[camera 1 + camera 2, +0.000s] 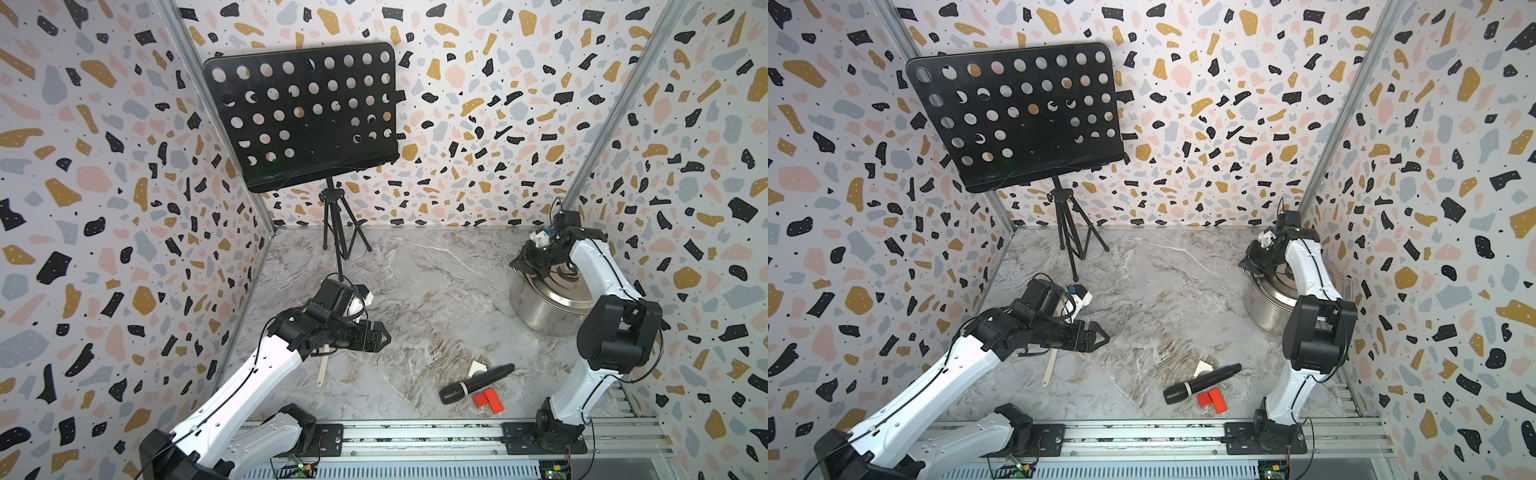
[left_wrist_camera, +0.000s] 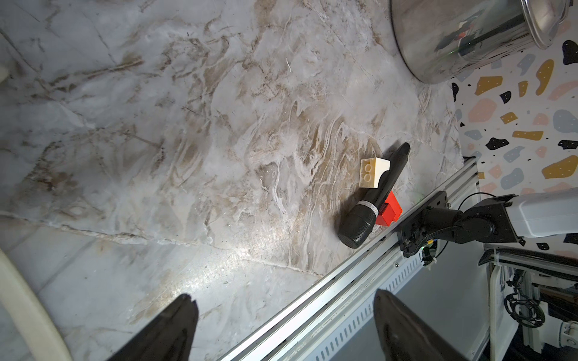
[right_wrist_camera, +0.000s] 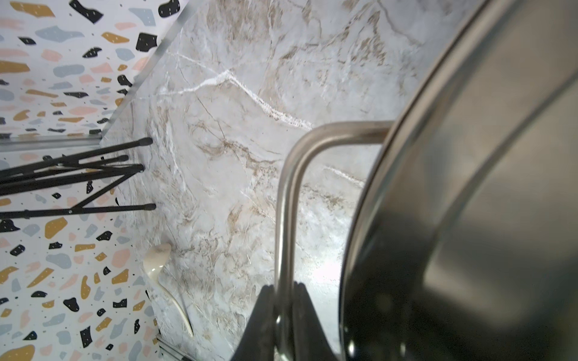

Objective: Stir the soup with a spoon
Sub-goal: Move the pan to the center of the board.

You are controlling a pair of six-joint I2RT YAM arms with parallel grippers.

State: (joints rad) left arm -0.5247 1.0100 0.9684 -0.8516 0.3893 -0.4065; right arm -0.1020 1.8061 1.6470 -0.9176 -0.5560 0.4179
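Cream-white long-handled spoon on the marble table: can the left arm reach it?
Probably yes: the cream-white spoon lies bare beneath that arm; the left gripper is open, only pointing past it.

Robotics test cell: terrazzo-print panels (image 1: 457,104) box in a marble-look worktop (image 1: 436,291) on three sides. An aluminium rail (image 1: 415,432) along the open edge carries the bases of two robot arms (image 1: 249,374). Beyond the rail sit mismatched props: a music stand (image 1: 303,116), a steel pot (image 1: 544,307), a microphone (image 1: 473,384) and toy bricks (image 1: 488,401).
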